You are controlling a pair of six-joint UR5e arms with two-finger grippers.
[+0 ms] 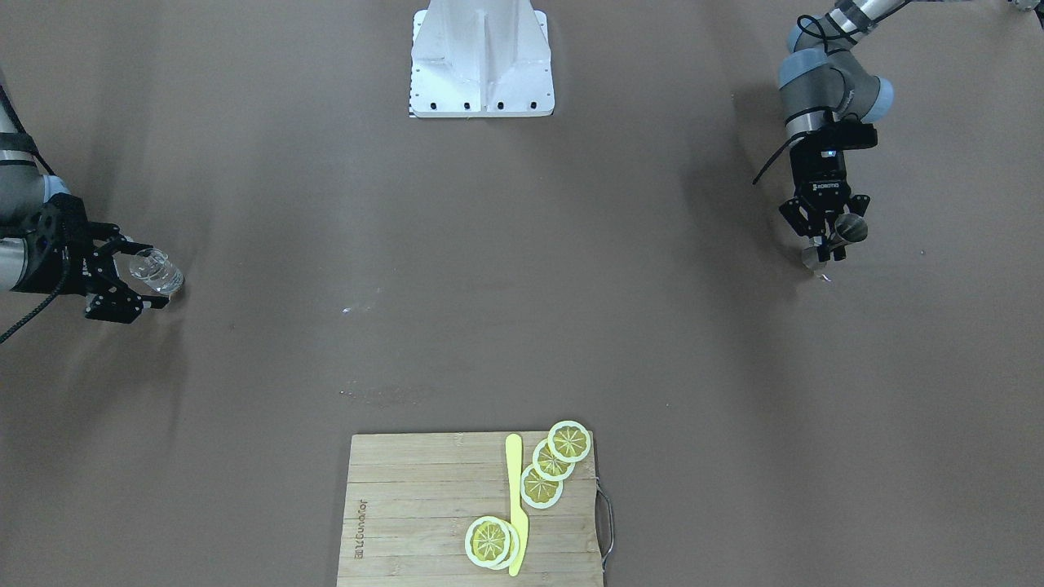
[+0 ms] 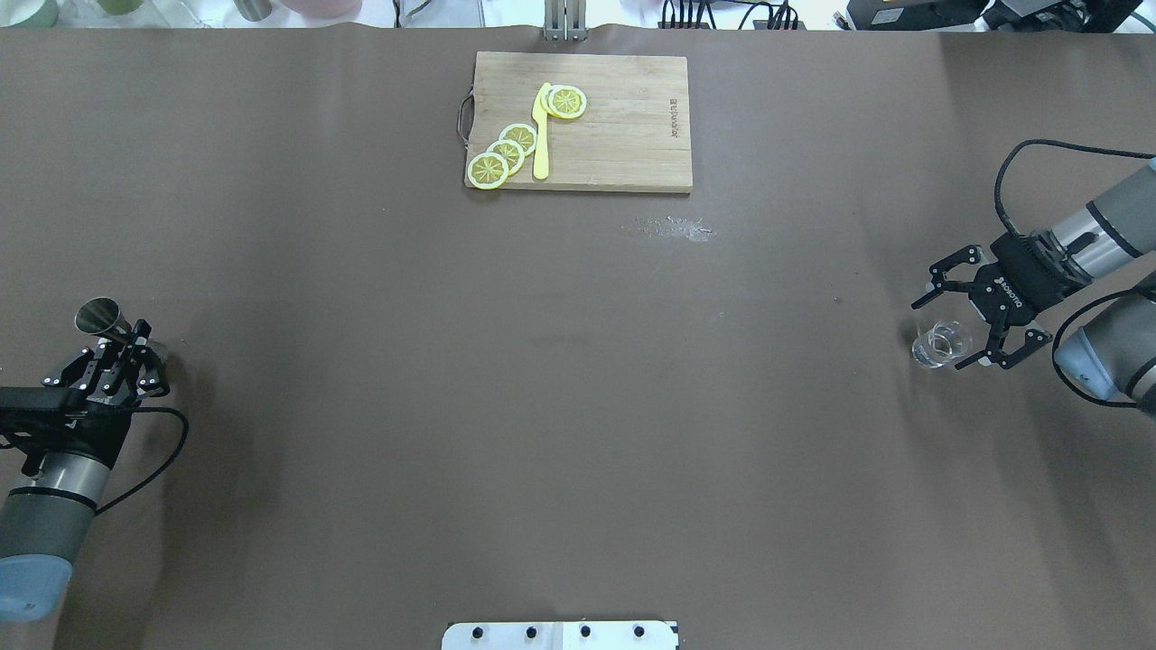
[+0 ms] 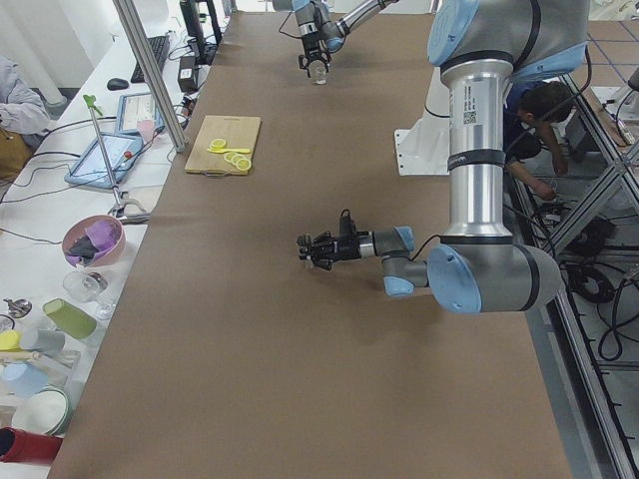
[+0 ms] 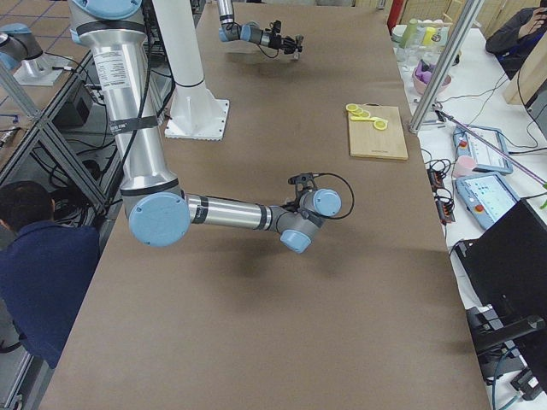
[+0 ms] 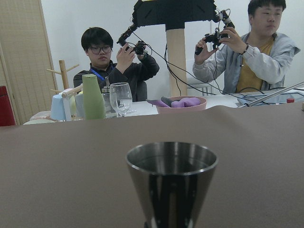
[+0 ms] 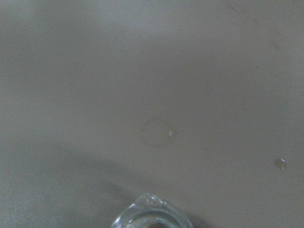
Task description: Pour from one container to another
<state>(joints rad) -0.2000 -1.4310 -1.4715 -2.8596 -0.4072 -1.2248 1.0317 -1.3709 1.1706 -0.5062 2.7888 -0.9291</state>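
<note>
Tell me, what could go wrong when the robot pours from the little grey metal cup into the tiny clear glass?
The small grey metal hourglass jigger, pinched in the left gripper, is far across the table from the small clear glass tumbler; anything inside could slop out on the trip.
The right gripper is open around the tumbler, so closing crookedly might knock it over.

Overhead and front-facing views look down from opposite sides, both showing the cutting board (image 2: 623, 126); the left wrist camera is very near the jigger (image 5: 171, 183).
</note>
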